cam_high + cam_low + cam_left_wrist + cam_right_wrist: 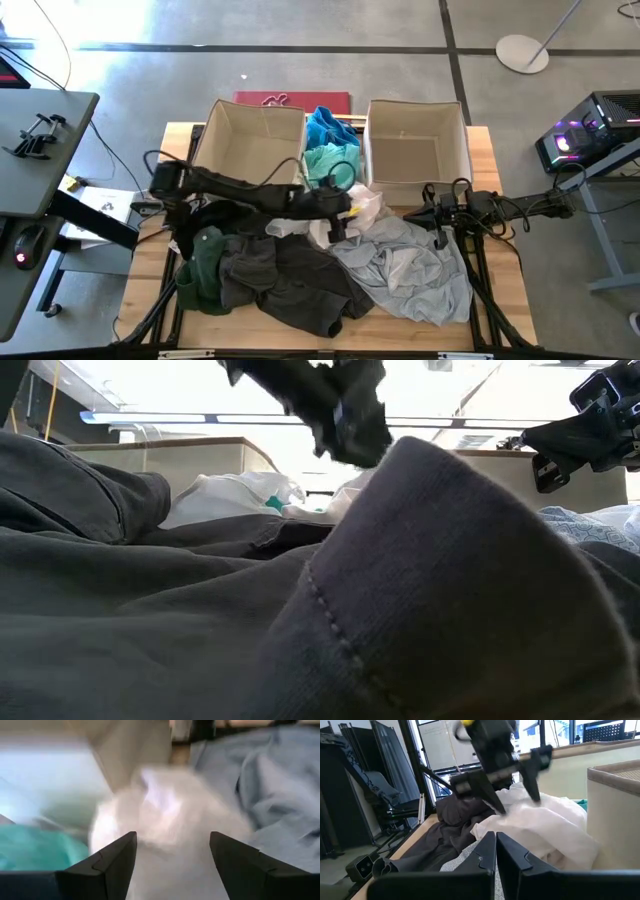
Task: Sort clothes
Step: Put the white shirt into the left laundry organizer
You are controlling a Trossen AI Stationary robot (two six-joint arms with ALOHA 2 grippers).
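While the left gripper hovers with jaws apart over the white garment between the bins (right gripper clenched, idle over the grey cloth), the pick seems next: drop, pinch a fold, lift

We see the clothes heaped along the counter's near half: dark green at left, charcoal in the middle, pale grey at right, a crumpled white piece behind them, teal and blue garments farther back.
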